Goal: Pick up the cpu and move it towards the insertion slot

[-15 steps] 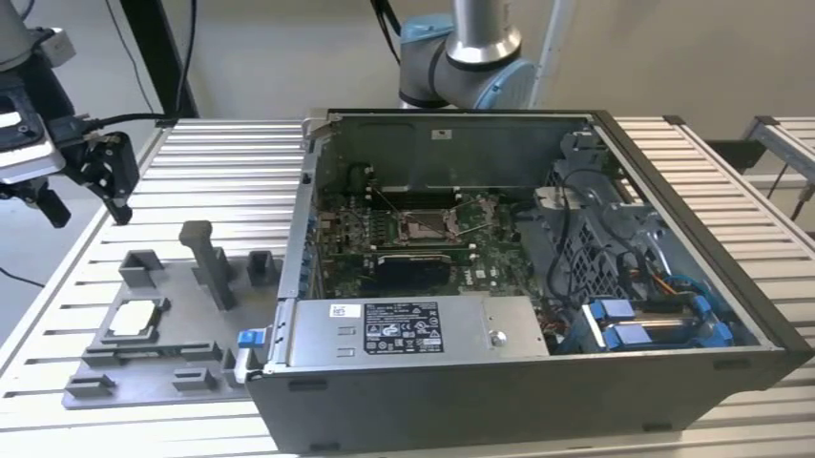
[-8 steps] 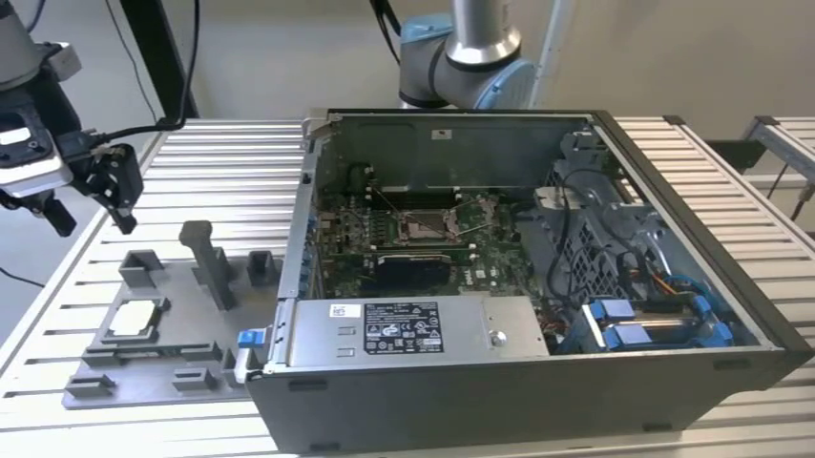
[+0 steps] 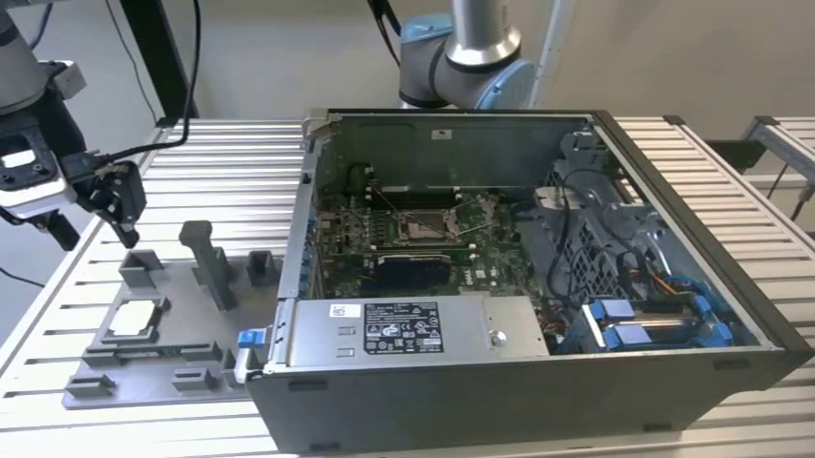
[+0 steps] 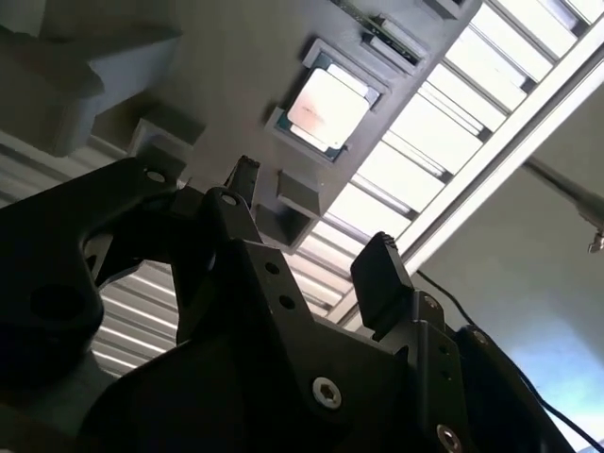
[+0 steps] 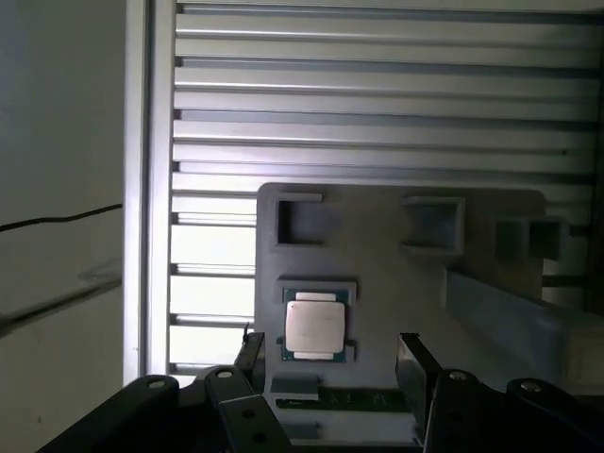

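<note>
The cpu [image 3: 134,318] is a small silvery square chip lying flat in a recess of the grey plastic tray [image 3: 166,367] at the exterior view's left. My gripper [image 3: 94,237] hangs open above the tray, higher than the cpu and a little toward the far side, touching nothing. In both wrist views the cpu [image 5: 314,326] [image 4: 327,106] lies beyond the two black fingertips [image 5: 411,351], with the gripper [image 5: 330,351] [image 4: 311,226] spread wider than the chip. The insertion slot [image 3: 423,225] is the metal-framed square socket on the green board inside the open computer case.
The open computer case [image 3: 510,382] fills the middle and right of the slatted aluminium table [image 3: 191,143]. Upright grey posts [image 3: 210,262] rise from the tray between the cpu and the case wall. The arm's base [image 3: 459,57] stands behind the case.
</note>
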`<state>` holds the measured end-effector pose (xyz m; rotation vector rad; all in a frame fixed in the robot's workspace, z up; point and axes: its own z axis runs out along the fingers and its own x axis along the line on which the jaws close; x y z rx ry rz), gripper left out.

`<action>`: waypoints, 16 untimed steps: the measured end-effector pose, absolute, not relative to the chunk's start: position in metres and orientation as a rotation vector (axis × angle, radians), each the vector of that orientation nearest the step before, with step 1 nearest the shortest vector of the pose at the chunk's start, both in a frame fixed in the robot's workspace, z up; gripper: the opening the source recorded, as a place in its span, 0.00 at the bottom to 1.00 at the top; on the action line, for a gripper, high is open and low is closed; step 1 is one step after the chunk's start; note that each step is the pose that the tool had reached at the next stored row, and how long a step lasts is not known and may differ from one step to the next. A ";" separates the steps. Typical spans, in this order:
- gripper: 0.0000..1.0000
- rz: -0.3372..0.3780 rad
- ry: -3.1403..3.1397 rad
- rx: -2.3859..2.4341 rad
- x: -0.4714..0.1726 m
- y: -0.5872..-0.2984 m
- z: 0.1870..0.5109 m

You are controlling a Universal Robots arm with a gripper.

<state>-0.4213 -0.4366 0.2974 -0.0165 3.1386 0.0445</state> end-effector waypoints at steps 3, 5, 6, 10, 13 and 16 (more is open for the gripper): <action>1.00 0.045 3.138 -0.016 -0.421 -0.438 0.292; 1.00 0.044 3.139 -0.016 -0.421 -0.439 0.289; 1.00 0.044 3.139 -0.016 -0.421 -0.439 0.287; 1.00 0.045 3.138 -0.016 -0.421 -0.441 0.280; 1.00 0.044 3.139 -0.016 -0.421 -0.442 0.275; 1.00 0.044 3.139 -0.015 -0.422 -0.443 0.271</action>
